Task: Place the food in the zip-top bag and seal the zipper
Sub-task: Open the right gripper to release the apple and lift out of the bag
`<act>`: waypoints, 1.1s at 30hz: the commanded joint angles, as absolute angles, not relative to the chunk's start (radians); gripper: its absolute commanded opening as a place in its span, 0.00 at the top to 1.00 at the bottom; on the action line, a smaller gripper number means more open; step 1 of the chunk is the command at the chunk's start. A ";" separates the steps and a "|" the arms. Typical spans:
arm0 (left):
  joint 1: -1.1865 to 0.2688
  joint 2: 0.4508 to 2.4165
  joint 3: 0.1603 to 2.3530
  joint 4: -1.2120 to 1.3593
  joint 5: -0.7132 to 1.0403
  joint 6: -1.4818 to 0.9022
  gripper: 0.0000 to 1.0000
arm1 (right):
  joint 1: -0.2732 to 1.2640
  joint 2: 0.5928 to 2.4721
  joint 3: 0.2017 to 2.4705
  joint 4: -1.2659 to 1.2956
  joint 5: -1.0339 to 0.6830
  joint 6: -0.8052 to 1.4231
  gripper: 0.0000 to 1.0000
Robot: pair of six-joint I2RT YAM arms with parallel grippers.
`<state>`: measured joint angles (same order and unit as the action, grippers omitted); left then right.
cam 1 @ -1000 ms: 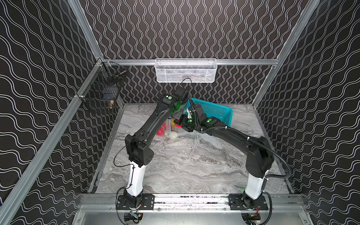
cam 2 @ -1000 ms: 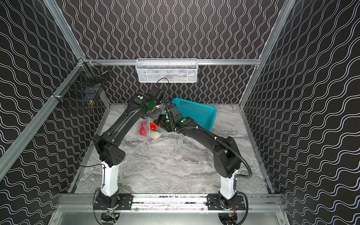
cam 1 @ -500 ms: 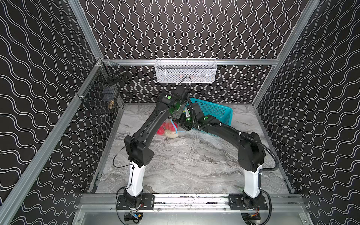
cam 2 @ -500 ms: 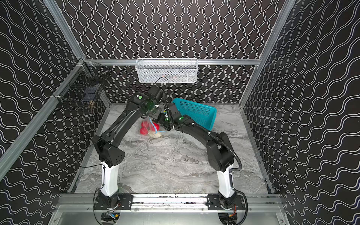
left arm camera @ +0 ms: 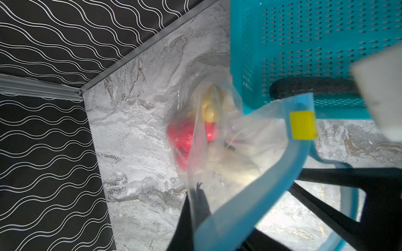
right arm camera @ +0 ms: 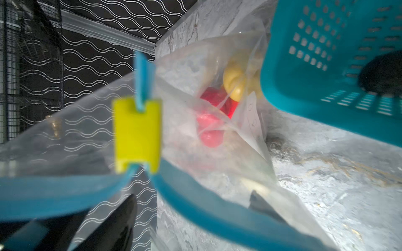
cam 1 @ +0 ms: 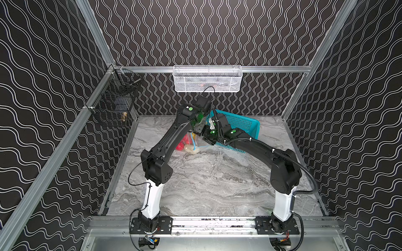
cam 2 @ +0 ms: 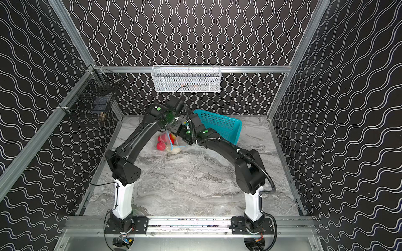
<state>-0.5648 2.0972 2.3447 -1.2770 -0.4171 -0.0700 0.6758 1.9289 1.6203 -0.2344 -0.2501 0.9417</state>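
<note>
Left gripper (cam 1: pixel 194 133) pinches zip-top bag (cam 1: pixel 191 144) hanging below

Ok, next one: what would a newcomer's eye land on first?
The clear zip-top bag at the far middle of the table, red and yellow food showing through it, with its bright yellow slider large in the right wrist view. Just right of it, the teal basket sits tilted.

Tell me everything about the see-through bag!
The zip-top bag is clear, crinkly plastic with a light blue zipper round its mouth and a yellow slider. The mouth gapes open. Red and yellow toy food sits inside. The left gripper holds its rim up; its bottom rests on the marble table, beside the teal basket.
</note>
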 commanded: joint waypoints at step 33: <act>-0.538 2.158 2.348 -1.256 -0.419 -0.047 1.00 | 0.558 1.928 1.906 -0.691 -0.101 0.713 0.01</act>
<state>-0.5400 2.1475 2.3470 -1.2716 -0.4328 -0.0631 0.5591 1.8935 1.8702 -0.5808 -0.1215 0.7368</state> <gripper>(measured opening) 0.048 0.991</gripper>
